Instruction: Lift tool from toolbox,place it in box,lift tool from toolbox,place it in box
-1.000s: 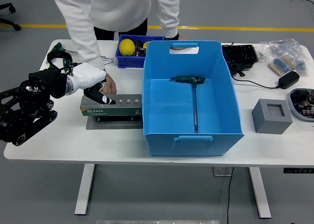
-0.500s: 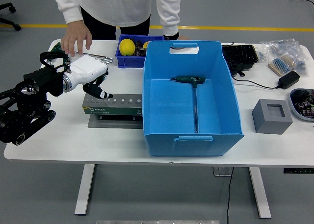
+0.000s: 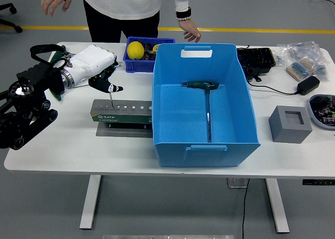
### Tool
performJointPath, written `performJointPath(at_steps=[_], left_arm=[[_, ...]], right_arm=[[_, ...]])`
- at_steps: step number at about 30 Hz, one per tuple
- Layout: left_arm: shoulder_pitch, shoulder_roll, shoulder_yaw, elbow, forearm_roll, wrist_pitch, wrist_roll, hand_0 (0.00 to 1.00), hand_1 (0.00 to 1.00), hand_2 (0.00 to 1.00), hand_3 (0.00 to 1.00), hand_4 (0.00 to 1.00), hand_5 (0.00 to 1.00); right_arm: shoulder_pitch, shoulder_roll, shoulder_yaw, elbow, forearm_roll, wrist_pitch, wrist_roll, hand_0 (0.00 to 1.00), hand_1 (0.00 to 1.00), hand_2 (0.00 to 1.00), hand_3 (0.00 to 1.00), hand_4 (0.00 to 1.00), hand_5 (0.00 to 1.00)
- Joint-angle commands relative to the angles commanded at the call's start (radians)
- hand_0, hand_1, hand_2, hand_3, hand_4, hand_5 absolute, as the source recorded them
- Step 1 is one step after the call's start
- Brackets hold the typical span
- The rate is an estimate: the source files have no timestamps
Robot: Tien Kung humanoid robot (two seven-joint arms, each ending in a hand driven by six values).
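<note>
My left hand (image 3: pixel 106 82), white with black fingertips, is above the left end of the grey-green toolbox (image 3: pixel 125 112). It is shut on a tool (image 3: pixel 110 97) whose thin metal shaft hangs straight down to the toolbox's top. The tip looks to be just at one of the holes. The big blue box (image 3: pixel 238 100) stands right of the toolbox. A green-handled T-shaped tool (image 3: pixel 208 100) lies on its floor. My right arm is out of view.
A small blue bin (image 3: pixel 131 64) with a yellow ball (image 3: pixel 135 49) stands behind the toolbox. A grey block (image 3: pixel 290 124), a black case (image 3: pixel 256 60), bags, a charger (image 3: pixel 307 84) and a parts tray sit at the right. A person stands at the far side with both hands (image 3: pixel 190 30) raised off the table.
My left hand has risen from the toolbox's left end, drawing the tool's shaft up out of it. The person's hand has left the table and lifted away to the top left.
</note>
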Motion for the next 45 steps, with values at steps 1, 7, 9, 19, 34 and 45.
performJointPath(at_steps=[1,7,9,19,34,45], left_arm=[[0.0,0.003,-0.014,-0.015,-0.004,-0.003,0.002,0.111,0.002,0.007,0.038,0.818,0.416],[0.002,0.019,-0.079,-0.095,-0.024,-0.018,0.02,0.111,0.002,0.006,0.035,0.777,0.439],[0.003,0.024,-0.096,-0.123,-0.03,-0.024,0.027,0.111,0.002,0.006,0.035,0.777,0.439],[0.002,0.034,-0.129,-0.222,-0.05,-0.039,0.056,0.114,0.002,0.005,0.031,0.726,0.487],[0.029,-0.084,-0.136,-0.357,-0.079,-0.031,0.088,0.116,0.002,0.005,0.03,0.73,0.481],[0.069,-0.237,-0.038,-0.287,-0.108,0.021,0.059,0.12,0.002,0.005,0.031,0.715,0.488]], right_arm=[[0.0,0.0,0.0,0.0,0.0,0.0,0.0,0.698,0.705,0.756,0.609,0.839,0.725],[0.001,-0.001,-0.002,0.0,0.002,0.001,0.001,0.697,0.705,0.756,0.607,0.839,0.725],[0.001,-0.001,-0.002,0.0,0.001,0.001,0.0,0.697,0.705,0.756,0.607,0.839,0.725],[0.002,-0.002,-0.003,-0.001,0.001,0.001,0.001,0.698,0.705,0.756,0.607,0.839,0.725],[0.005,-0.002,-0.002,0.0,-0.005,0.001,0.001,0.698,0.704,0.756,0.608,0.839,0.726],[0.014,-0.006,0.003,0.001,-0.022,0.0,-0.002,0.698,0.704,0.756,0.608,0.839,0.725]])
